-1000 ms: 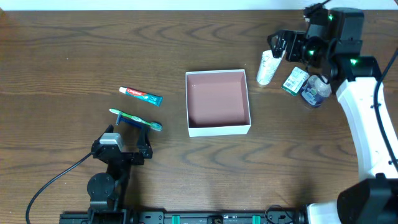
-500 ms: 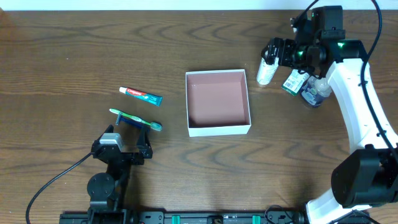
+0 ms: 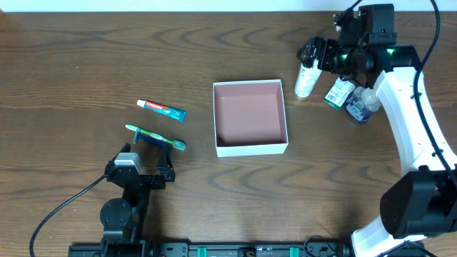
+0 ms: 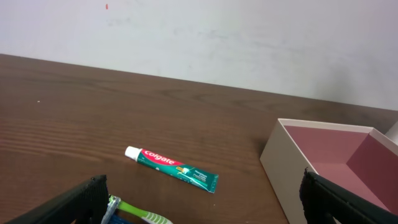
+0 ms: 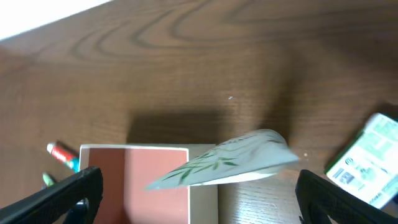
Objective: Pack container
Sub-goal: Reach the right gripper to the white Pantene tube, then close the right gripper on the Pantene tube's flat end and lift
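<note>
The container [image 3: 250, 149], a shallow square box with white walls and a pink-brown inside, stands empty mid-table; it also shows in the left wrist view [image 4: 280, 168] and the right wrist view [image 5: 143, 186]. My right gripper [image 3: 312, 53] is open, just above the far end of a white tube with green leaves [image 3: 307, 80]. In the right wrist view the tube [image 5: 230, 163] lies between the open jaws [image 5: 205, 202], untouched. My left gripper [image 3: 141, 165] is open and empty, just in front of a green toothbrush [image 3: 156, 137]. The left wrist view shows its jaws [image 4: 199, 214] apart.
A red and teal toothpaste tube [image 3: 161, 109] lies left of the container, beyond the toothbrush [image 4: 134, 213]. A green and white packet [image 3: 338, 93] and a small blue bottle [image 3: 363, 104] lie right of the white tube. The table's far edge runs close behind the right gripper.
My right arm has moved down a little towards the white tube. The left arm and all objects have stayed still.
</note>
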You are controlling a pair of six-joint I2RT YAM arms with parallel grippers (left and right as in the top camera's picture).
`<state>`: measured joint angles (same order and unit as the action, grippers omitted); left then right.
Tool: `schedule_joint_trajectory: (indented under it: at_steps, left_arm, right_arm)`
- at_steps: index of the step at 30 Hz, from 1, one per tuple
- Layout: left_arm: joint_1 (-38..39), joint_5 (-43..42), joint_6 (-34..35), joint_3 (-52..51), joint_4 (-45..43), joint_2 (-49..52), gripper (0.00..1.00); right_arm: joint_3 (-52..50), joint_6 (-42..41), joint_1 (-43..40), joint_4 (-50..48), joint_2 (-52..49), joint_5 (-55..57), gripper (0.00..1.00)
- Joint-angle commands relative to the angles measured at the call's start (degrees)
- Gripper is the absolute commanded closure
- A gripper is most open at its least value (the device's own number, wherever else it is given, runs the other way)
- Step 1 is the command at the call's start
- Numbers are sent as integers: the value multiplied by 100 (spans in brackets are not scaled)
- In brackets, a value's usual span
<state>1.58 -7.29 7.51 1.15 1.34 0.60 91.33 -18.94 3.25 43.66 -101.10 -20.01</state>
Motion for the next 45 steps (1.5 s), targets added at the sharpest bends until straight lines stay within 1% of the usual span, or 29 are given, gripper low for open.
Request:
schedule_joint_trajectory:
  at_steps: [1, 4, 7, 9, 11, 15, 18, 21, 27, 31, 33, 37, 39, 41, 45]
  left_arm:
    - [-28, -68, 9, -92, 205, -31, 2]
    - [-28, -68, 9, -92, 205, -31, 2]
    - [-28, -68, 9, -92, 205, -31, 2]
    - [-28, -68, 9, -92, 205, -31, 2]
    - [-28, -68, 9, -92, 205, -31, 2]
    - [-28, -68, 9, -92, 205, -31, 2]
    - [-28, -68, 9, -92, 205, -31, 2]
    - [-28, -68, 9, -92, 205, -31, 2]
    - [-28, -68, 9, -92, 205, -31, 2]
    - [-28, -68, 11, -92, 205, -31, 2]
    - [-28, -68, 9, -92, 205, -31, 2]
    - [-28, -68, 9, -92, 205, -31, 2]
    - [-28, -68, 9, -92, 205, -31, 2]
    - [-28, -68, 11, -92, 205, -31, 2]
    - [-28, -68, 9, -92, 205, -31, 2]
  right_arm:
    - [131, -761, 83, -20, 37, 507, 3]
    - [131, -979, 175, -37, 37, 813, 5]
    - [131, -1003, 302, -70, 35, 1025, 10]
    - [131, -1038, 391, -68, 35, 1198, 15]
    - [131, -1040, 468, -66, 35, 1303, 23]
    - [129, -1038, 570, -11, 35, 1390, 34]
    - [129, -1040, 584, 66, 24, 1421, 40]
    - [129, -1040, 581, 127, -31, 1423, 44]
    - [129, -1067, 581, 96, -321, 1423, 46]
    - [129, -1082, 581, 90, -516, 1421, 53]
    - [129, -1080, 581, 90, -566, 1421, 55]
    - [129, -1005, 581, 22, -570, 1423, 73]
    - [129, -922, 581, -4, -570, 1423, 75]
    - [129, -815, 581, -20, -570, 1423, 74]
    - [129, -501, 581, -92, -570, 1423, 62]
